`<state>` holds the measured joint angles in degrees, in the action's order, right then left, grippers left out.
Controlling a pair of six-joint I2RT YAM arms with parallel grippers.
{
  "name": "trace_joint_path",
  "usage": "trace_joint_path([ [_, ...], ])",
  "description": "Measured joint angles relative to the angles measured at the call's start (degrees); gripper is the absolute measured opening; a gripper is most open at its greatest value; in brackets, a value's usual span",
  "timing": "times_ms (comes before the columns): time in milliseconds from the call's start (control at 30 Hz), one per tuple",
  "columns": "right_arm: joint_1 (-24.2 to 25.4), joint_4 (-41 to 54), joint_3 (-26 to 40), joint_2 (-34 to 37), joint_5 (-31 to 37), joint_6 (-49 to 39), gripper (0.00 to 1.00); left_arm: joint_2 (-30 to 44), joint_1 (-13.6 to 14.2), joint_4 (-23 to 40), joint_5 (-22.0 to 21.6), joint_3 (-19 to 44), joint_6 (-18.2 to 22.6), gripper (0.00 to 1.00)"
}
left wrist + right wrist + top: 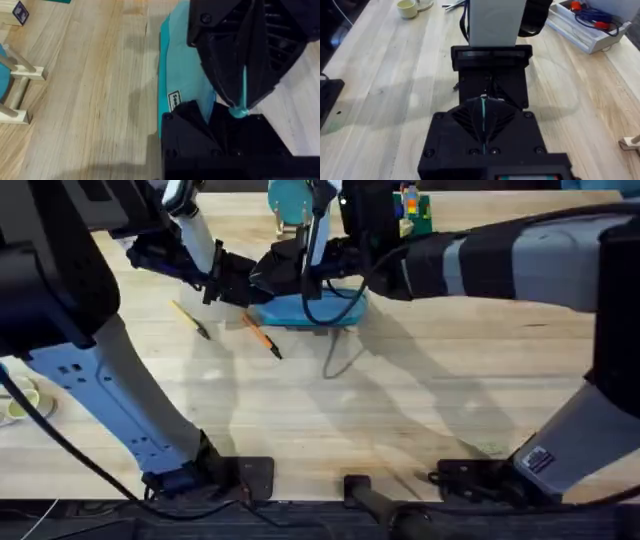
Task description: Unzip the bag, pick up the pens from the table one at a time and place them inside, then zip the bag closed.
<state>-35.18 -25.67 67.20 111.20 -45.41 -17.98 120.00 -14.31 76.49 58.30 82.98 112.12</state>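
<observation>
At the far middle of the table (420, 420), the light blue pencil pouch (300, 310) is held up off the wood by its left end, with both of your grippers crowded over it. The left gripper (240, 280) comes in from the left end of the pouch, and the right gripper (290, 265) meets it from the other side. In the left wrist view, the right gripper's (240, 107) closed fingertips pinch a thin teal strand, most likely the zipper pull; the right wrist view shows that same teal line running between its fingers (484, 120). Your left jaws sit low on the pouch (182, 75) and look to be pressing or clamping its end, but you cannot tell from these views whether they are truly closed on fabric.

The two pens lie untouched on the wood, just in front of the pouch: the orange pen (262, 336) closest, the yellowish-tan pen (190, 319) further left. So you are judged to be at the unzipping step, with everything else left to do.

To do it well, hold the left end firmly anchored, and draw the pull straight along the zipper line, low and steady, not upward. If the pouch drags with the pull, stop and reseat the anchor. Watch the right arm's cable (335, 345) hanging near the pouch, and open the zipper fully so the pens fit easily.
</observation>
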Motion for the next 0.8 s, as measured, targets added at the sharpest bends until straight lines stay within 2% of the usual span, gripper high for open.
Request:
trace_joint_path([
  [500,0.0,0.0,0.0,0.0,0.0,0.0,0.031,0.0,0.0,0.0,0.0,0.0,0.0,0.041],
  [533,0.0,0.0,0.0,0.0,0.0,0.3,0.061,0.0,0.0,0.0,0.0,0.0,0.0,0.041],
  [667,-0.3,-1.1,0.2,0.0,-0.6,0.4,0.605,0.0,0.0,0.0,0.0,0.0,0.0,0.041],
  [733,-0.3,-1.1,0.2,0.0,-0.9,0.8,0.908,0.0,0.0,0.0,0.0,0.0,0.0,0.041],
  [767,-0.2,-1.1,0.2,0.0,-0.9,1.1,0.971,0.0,0.0,0.0,0.0,0.0,0.0,0.041],
  [800,-0.1,-1.2,0.2,0.0,-0.9,1.5,0.988,0.0,0.0,0.0,0.0,0.0,0.0,0.041],
])
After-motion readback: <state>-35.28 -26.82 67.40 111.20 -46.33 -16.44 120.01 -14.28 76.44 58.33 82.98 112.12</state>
